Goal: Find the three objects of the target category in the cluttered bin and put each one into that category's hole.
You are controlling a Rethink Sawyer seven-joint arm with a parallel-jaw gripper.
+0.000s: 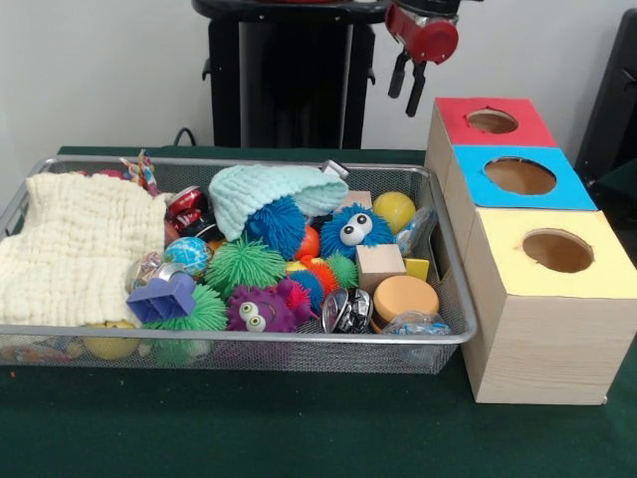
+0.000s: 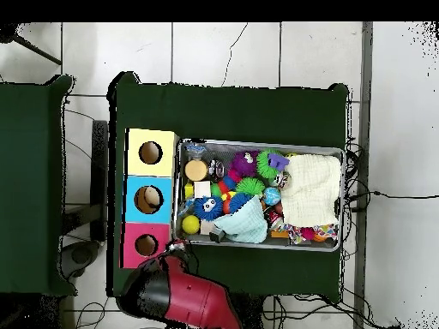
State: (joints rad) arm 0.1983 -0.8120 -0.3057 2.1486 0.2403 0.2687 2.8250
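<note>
My gripper (image 1: 403,103) hangs open and empty high above the table, behind the bin's right end and just left of the red box (image 1: 453,112). In the overhead view the red arm (image 2: 184,296) covers it beside the red box (image 2: 133,246). The wire bin (image 1: 239,338) holds a blue fuzzy ball with eyes (image 1: 353,231), a purple one (image 1: 257,311), a green spiky ball (image 1: 244,264), a yellow ball (image 1: 395,210), a wooden cube (image 1: 379,266), an orange puck (image 1: 403,297), a crushed can (image 1: 346,311) and a purple block (image 1: 162,299).
A cream cloth (image 1: 75,249) fills the bin's left end and a mint crinkled cloth (image 1: 264,194) lies over the toys. Right of the bin stand a blue box (image 1: 478,164) and a yellow box (image 1: 503,244), each with a round hole on top like the red one.
</note>
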